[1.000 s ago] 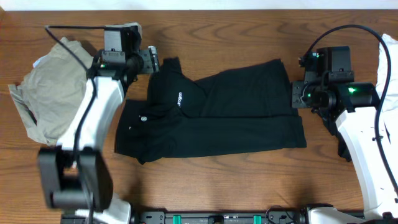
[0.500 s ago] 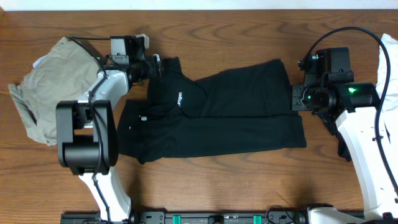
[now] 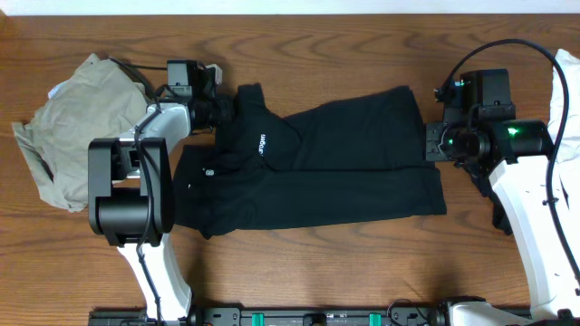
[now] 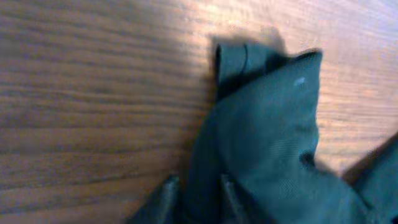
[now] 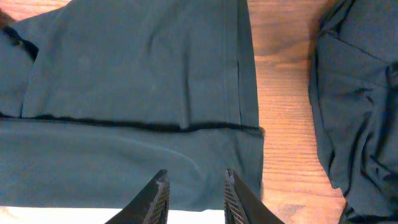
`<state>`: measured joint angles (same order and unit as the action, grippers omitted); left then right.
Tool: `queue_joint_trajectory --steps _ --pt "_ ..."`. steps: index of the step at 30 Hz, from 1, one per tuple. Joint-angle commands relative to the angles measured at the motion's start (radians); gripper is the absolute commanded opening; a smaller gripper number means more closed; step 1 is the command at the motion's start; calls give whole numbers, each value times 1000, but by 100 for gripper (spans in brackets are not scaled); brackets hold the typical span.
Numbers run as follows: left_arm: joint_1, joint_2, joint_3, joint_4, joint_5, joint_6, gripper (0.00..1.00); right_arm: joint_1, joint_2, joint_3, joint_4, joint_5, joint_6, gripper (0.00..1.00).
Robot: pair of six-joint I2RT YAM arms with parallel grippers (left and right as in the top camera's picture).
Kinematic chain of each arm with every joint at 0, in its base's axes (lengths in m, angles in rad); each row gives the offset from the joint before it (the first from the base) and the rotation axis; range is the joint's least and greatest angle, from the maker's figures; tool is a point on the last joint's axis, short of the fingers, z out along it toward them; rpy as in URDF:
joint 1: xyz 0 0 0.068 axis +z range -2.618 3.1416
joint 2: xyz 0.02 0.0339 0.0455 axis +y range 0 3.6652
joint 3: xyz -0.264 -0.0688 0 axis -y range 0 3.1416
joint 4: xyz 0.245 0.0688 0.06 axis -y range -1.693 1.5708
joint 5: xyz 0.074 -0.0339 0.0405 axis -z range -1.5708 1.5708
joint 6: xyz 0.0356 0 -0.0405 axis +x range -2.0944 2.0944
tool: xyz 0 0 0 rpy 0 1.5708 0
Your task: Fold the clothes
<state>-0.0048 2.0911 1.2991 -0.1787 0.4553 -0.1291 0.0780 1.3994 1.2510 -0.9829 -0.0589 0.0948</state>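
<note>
Over on the left end of the bench (image 3: pixel 362 45) there's a crumpled khaki garment (image 3: pixel 72 127) in a heap, and the middle is taken up by the long black garment (image 3: pixel 344 163), laid flat and doubled over lengthwise so you can see one layer's edge running along it. It has white lettering (image 3: pixel 261 143) near the left end and a small white dot (image 3: pixel 210 172) a bit below that. The left claw (image 3: pixel 222 107) is down at the top-left corner of the black garment; from the left wrist cam the claw (image 4: pixel 197 190) looks narrow, with a bunched-up corner of the cloth sitting right between the fingers, but it's blurry and I honestly can't tell if it's pinching or just straddling it. The right claw (image 3: pixel 428 143) is at the right end of the same garment, and its own cam shows the claw (image 5: pixel 194 186) with a narrow gap and nothing in it, over the hem. A second black piece (image 5: pixel 360 106) lies rumpled just to the right, apart from the first with bare wood between, and a white garment (image 3: pixel 566 91) pokes in at the far right edge
</note>
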Motion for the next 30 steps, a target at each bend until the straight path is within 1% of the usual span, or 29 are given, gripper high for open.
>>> queue_joint_trajectory --steps 1,4,8,9,14,18,21,22,27,30 --pt "-3 8 4 -20 9 9 14 1 -1 4 4 -4 2 28" --pt "-3 -20 4 -69 14 -7 10 1 0 4 47 12 2 28" --pt "-3 -81 4 -157 78 -11 8 1 15 3 192 62 1 31" --pt "-3 -103 4 -182 77 -11 8 0 31 3 251 62 1 30" --pt "-2 -159 4 -229 76 -10 8 -7 150 3 409 27 2 31" --pt "-2 -164 3 -248 76 -11 8 -8 283 3 500 21 1 36" --pt "-2 -163 1 -269 76 -11 8 -14 386 3 586 22 2 46" --pt "-2 -163 1 -275 76 -11 8 -18 420 3 622 22 2 48" --pt "-2 -163 1 -292 76 -10 8 -39 537 3 776 21 18 57" --pt "-2 -163 -1 -293 76 -10 8 -50 578 3 838 17 32 60"
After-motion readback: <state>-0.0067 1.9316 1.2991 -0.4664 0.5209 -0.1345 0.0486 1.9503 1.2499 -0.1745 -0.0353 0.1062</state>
